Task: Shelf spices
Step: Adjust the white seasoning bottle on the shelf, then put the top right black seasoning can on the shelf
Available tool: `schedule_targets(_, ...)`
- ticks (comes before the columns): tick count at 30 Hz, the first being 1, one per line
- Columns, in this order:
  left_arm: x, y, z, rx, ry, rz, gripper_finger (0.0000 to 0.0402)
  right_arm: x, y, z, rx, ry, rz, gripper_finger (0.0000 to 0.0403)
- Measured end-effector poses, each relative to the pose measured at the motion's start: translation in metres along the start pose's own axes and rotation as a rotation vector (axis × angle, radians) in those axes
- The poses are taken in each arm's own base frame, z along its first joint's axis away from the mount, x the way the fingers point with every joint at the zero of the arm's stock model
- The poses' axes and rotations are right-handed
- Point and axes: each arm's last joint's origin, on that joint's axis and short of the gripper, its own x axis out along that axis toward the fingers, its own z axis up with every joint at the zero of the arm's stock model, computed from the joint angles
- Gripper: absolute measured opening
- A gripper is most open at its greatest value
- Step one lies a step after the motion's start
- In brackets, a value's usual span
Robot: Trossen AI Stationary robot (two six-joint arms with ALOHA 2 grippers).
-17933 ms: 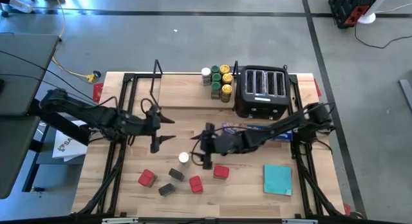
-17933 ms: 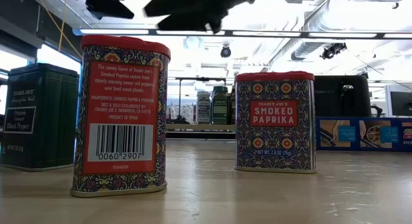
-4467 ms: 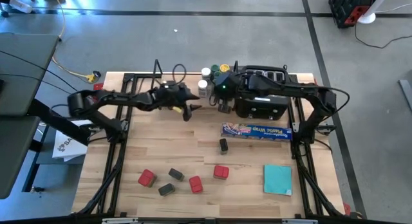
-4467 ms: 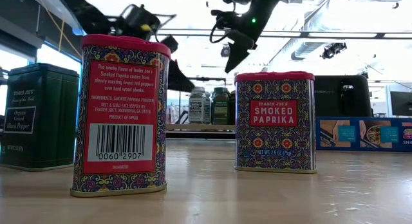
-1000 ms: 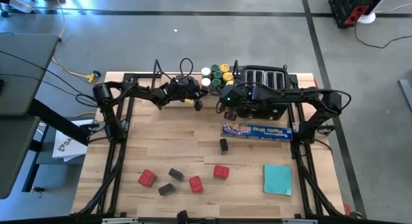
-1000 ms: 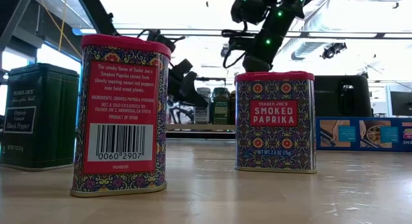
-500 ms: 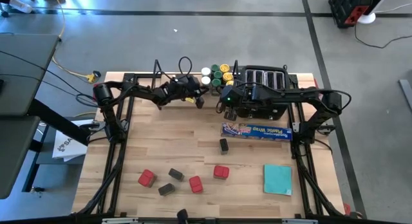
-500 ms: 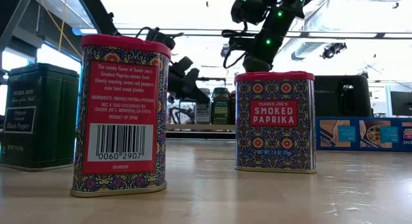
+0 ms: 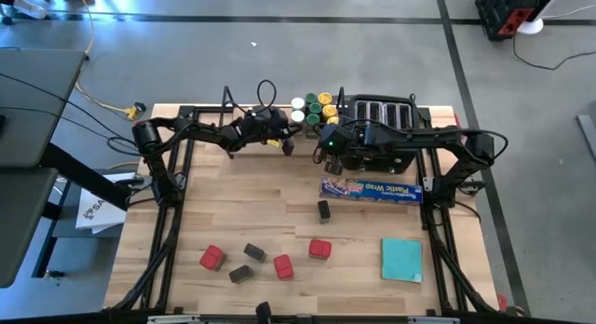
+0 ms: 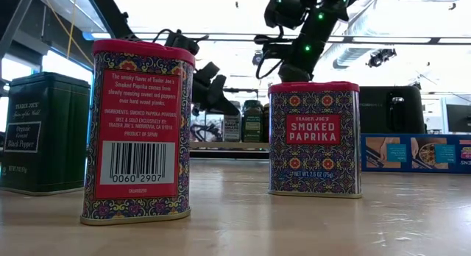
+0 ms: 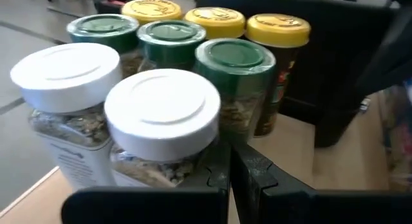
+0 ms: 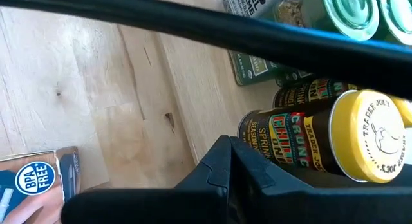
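Left end effector [image 9: 290, 147] clenched and empty, just beside the white-lidded jars [image 11: 162, 114] of the spice cluster [image 9: 314, 110] on the shelf [image 9: 251, 142]. Right end effector [image 9: 319, 155] clenched and empty beside a yellow-lidded jar [image 12: 335, 143]. Red tins [image 9: 319, 249] and dark tins [image 9: 254, 253] stand on the tabletop [image 9: 354, 268], well apart from the shelf.

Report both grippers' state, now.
Left gripper: shut, empty, beside the white-lidded jar.
Right gripper: shut, empty, by the yellow-lidded jar.
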Motion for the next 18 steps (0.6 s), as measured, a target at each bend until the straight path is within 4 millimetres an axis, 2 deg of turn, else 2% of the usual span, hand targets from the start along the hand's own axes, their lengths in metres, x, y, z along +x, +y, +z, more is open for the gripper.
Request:
schedule_targets(3,-0.004,-0.003,0.005,-0.02,-0.008,-0.08,0.0,0.0,0.0,-0.002,0.011,0.017,0.002,0.0)
schedule_targets(7,-0.017,-0.019,0.024,-0.008,-0.029,-0.209,0.0,-0.008,0.002,-0.003,0.031,0.013,0.035,0.0)
schedule_targets(14,-0.052,-0.063,0.044,0.102,0.038,-0.298,0.0,-0.02,0.015,0.008,0.129,-0.104,0.076,0.0)
schedule_targets(18,-0.071,-0.096,0.051,0.152,0.047,-0.255,0.0,-0.02,0.018,0.01,0.071,-0.129,0.108,0.0)
